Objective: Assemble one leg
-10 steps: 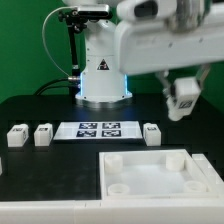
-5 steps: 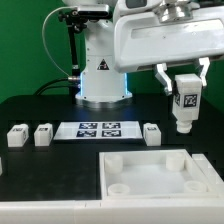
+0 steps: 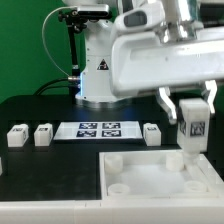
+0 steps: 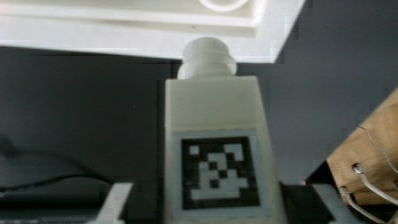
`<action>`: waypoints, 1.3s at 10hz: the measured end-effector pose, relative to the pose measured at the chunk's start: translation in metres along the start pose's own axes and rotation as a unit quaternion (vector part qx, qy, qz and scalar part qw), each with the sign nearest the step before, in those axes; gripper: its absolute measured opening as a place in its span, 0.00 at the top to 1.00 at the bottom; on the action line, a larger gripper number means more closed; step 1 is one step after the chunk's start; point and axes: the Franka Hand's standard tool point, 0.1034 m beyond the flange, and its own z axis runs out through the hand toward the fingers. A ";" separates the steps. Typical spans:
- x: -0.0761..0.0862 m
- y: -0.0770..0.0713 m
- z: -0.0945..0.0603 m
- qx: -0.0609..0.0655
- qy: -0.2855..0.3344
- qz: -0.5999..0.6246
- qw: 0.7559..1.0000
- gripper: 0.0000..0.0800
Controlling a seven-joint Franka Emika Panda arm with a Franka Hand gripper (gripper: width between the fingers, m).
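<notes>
Beneath the gripper (image 3: 190, 108), pinched on the leg (image 3: 192, 128), a corner socket (image 3: 183, 160) is seen; peg alignment and lowering are judged required.

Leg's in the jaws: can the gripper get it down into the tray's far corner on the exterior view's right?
Probably yes. The gripper holds the leg upright just above that corner of the tray, with its peg pointing toward the tray, and nothing shows between them.

Plain green backdrop (image 3: 20, 40); black tabletop (image 3: 50, 175), bright even light.
</notes>
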 end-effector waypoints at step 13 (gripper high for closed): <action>-0.043 -0.012 0.034 0.002 0.008 0.002 1.000 0.63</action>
